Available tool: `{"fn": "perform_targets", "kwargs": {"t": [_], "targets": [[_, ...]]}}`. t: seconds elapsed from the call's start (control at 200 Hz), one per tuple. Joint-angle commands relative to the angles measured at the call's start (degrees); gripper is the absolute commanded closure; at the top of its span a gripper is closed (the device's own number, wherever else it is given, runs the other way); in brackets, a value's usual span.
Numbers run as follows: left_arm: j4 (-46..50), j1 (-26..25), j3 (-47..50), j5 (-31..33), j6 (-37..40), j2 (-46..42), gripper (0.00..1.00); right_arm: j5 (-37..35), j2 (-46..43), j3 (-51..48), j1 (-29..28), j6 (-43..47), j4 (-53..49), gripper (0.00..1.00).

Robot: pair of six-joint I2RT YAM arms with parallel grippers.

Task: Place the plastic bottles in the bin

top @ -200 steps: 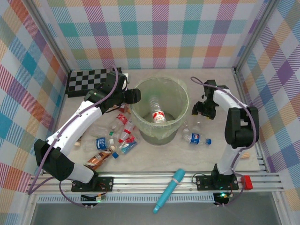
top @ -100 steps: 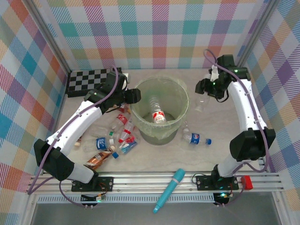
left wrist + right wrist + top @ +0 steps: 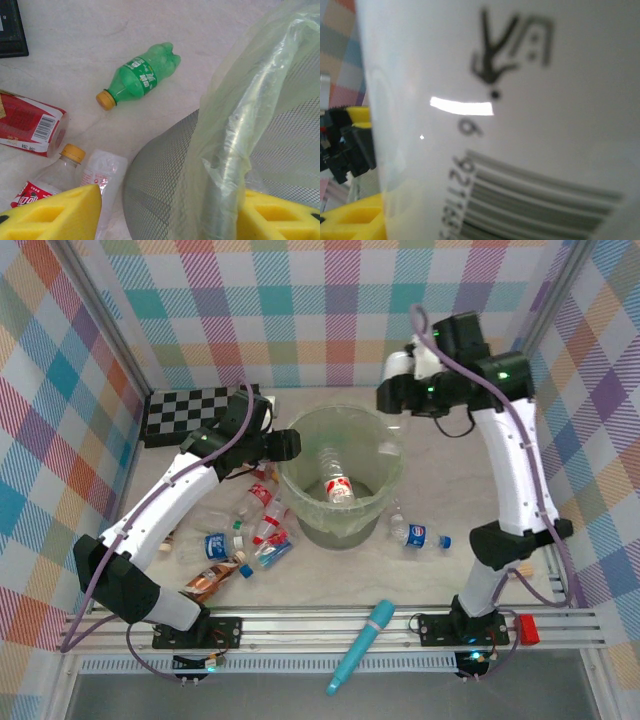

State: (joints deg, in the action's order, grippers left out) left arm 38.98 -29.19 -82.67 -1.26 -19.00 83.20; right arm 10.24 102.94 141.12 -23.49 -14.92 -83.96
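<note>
Top view: the bin (image 3: 392, 455) sits mid-worktop (image 3: 450, 480) with one bottle (image 3: 336, 486) lying inside it. The left pincer (image 3: 287, 445) is right at the bin's left rim. The right pincer (image 3: 395, 388) is raised by the bin's far-right side, clamped on a white bottle (image 3: 400, 364). A bunch of bottles (image 3: 250, 525) is scattered on the worktop left of the bin, and a blue-label bottle (image 3: 420, 535) lies just right of it. The checkerboard (image 3: 190, 410) is in the far-left corner, and the teal tube (image 3: 362, 645) lies across the front rail.

Left wrist: the left pincer (image 3: 170, 220) is partly open around the bin's rim. Its yellow pads (image 3: 50, 215) sit either side of the bin's mesh wall (image 3: 160, 190) and liner (image 3: 240, 100). A green bottle (image 3: 142, 75) lies on the worktop beyond, apart from the bin.

Right wrist: the white bottle (image 3: 520, 125) is super close up, barcode showing, with a yellow pad (image 3: 350, 222) against it.
</note>
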Motion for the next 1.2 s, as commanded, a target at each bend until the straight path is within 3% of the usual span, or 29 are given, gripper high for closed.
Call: {"fn": "perform_targets", "kwargs": {"t": [0.0, 0.29, 0.55, 0.935, 1.195], "targets": [[2.2, -1.0, -0.3, 0.1, 1.0, 1.4, 0.38, -0.2, 5.0, 2.3, -5.1, -2.0, -3.8, 0.35], [1.9, -0.9, 0.1, 0.3, 0.9, 1.0, 0.38, -7.4, 11.3, -0.4, -14.0, -2.6, -4.1, 0.35], [2.1, -1.0, 0.4, 0.4, 1.0, 1.0, 0.38, -10.5, 10.8, -13.5, -15.4, -2.8, -0.3, 0.36], [1.5, -0.9, 0.7, 0.8, 0.8, 1.1, 0.38, -7.1, 7.2, -40.8, -16.5, -8.6, 19.4, 0.36], [0.9, -0.9, 1.1, 0.3, 0.4, 1.4, 0.38, -7.4, 9.1, -44.7, -17.7, -10.5, 22.7, 0.35]]}}
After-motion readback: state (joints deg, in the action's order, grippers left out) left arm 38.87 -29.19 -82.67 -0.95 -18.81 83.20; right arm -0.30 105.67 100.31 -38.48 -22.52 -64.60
